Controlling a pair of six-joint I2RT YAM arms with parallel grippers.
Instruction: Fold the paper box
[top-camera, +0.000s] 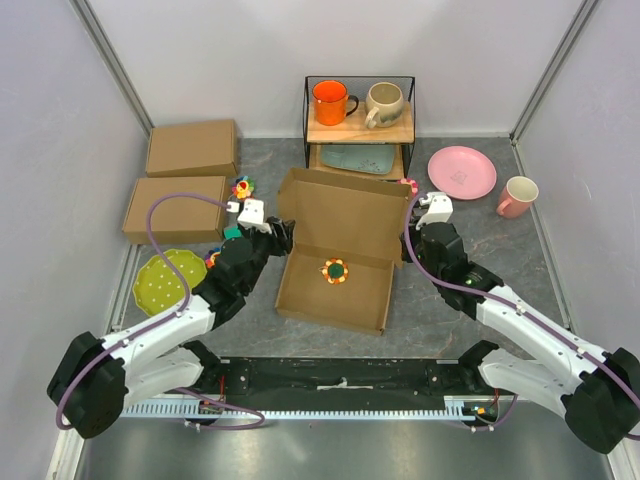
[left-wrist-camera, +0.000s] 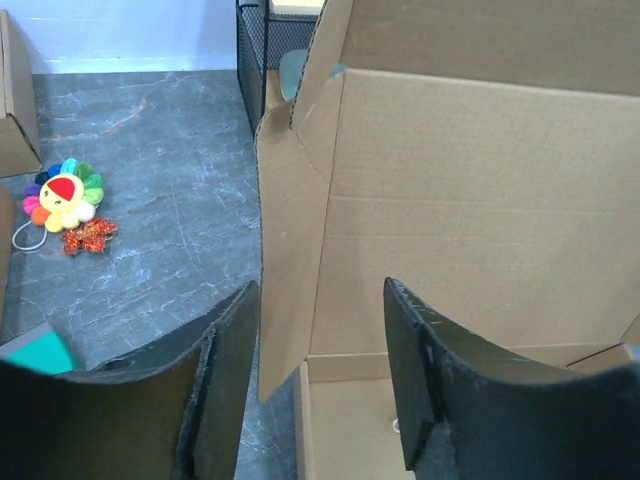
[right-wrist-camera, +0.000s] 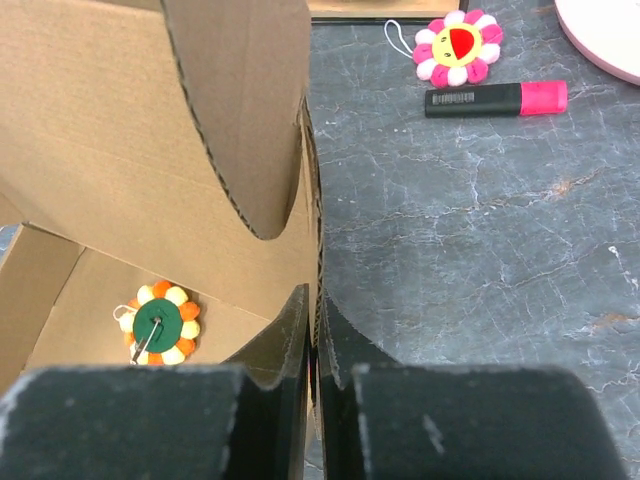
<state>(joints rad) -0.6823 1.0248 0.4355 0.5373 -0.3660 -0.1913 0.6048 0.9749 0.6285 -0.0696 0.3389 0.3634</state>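
Left fingers (left-wrist-camera: 225, 385) stand open, straddling the left side flap of the paper box (top-camera: 340, 215); right fingers (right-wrist-camera: 285, 345) are clamped on its right side flap.

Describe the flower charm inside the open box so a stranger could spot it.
In the middle stands the open paper box, lid raised. On its floor lies the flower charm: green centre, orange-yellow petals, unlike the rainbow flower and pink flower outside.
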